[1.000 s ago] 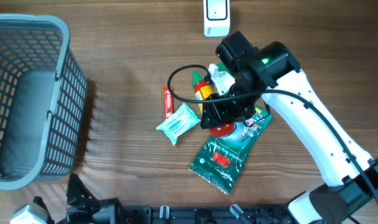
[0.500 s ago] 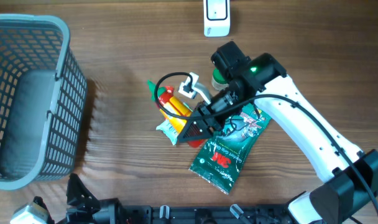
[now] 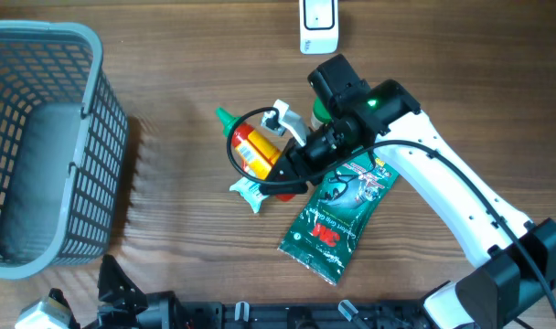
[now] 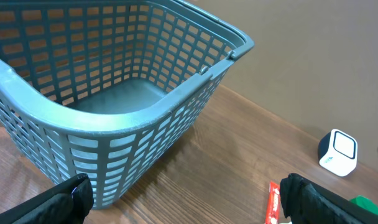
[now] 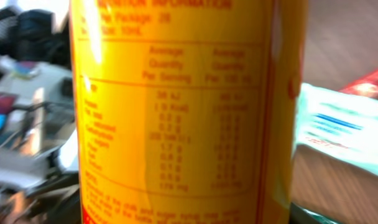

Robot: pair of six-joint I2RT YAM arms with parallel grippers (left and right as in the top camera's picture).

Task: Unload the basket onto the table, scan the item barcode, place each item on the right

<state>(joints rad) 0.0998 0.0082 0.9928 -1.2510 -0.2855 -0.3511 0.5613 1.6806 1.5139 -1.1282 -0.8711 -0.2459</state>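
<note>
Sauce bottle [image 3: 249, 144] is held over the worktop beside the pile, clamped in the right pincer [image 3: 276, 166], well apart from the scanner [image 3: 316, 23]. Left pincer [image 4: 186, 190] stands wide and empty.

Risk: the barcode faces away from the scanner, so no read, or the smooth bottle slips.

Against a second ago, the bottle has swung leftward off the green packet [image 3: 337, 215].

The bottle [image 5: 183, 112] fills the right wrist view, cut off top and bottom, its smallest label print too blurred to read. From overhead, the right gripper [image 3: 280, 164] partly hides the bottle, and the white packet [image 3: 249, 190] is partly covered. The basket [image 3: 49, 32] runs off the left edge, the scanner [image 3: 318, 32] off the top.
</note>
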